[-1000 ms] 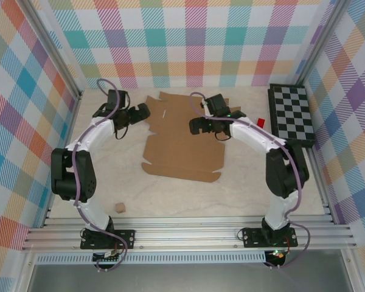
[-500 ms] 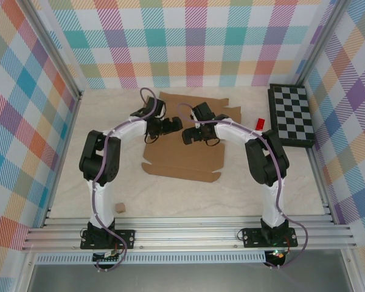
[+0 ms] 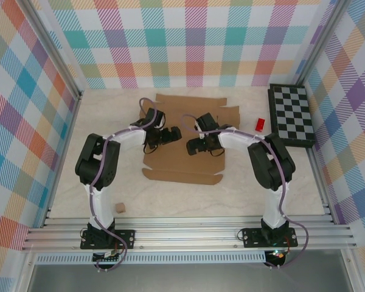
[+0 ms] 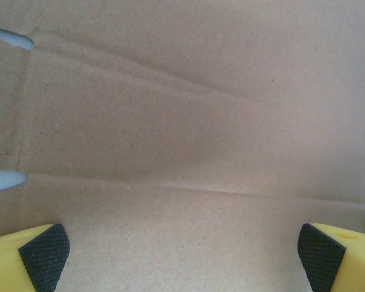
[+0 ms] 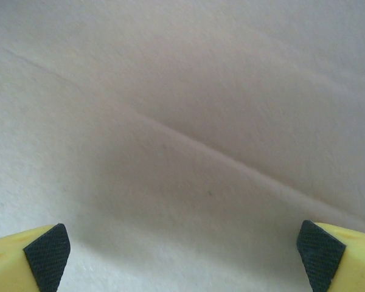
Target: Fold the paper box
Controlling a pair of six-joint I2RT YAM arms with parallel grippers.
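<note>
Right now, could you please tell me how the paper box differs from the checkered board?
The paper box is plain brown cardboard; the checkered board is covered in black-and-white squares. The paper box has an irregular die-cut outline with flaps and notches; the checkered board is a clean rectangle. The paper box lies in the middle of the table, the checkered board at its far right edge. Both lie flat.

1. Top cam: high above the paper box [image 3: 182, 161], looking down from well back.
2. Wrist cams: both super close over the paper box, facing its creases.
3. Shared: that cardboard.
</note>
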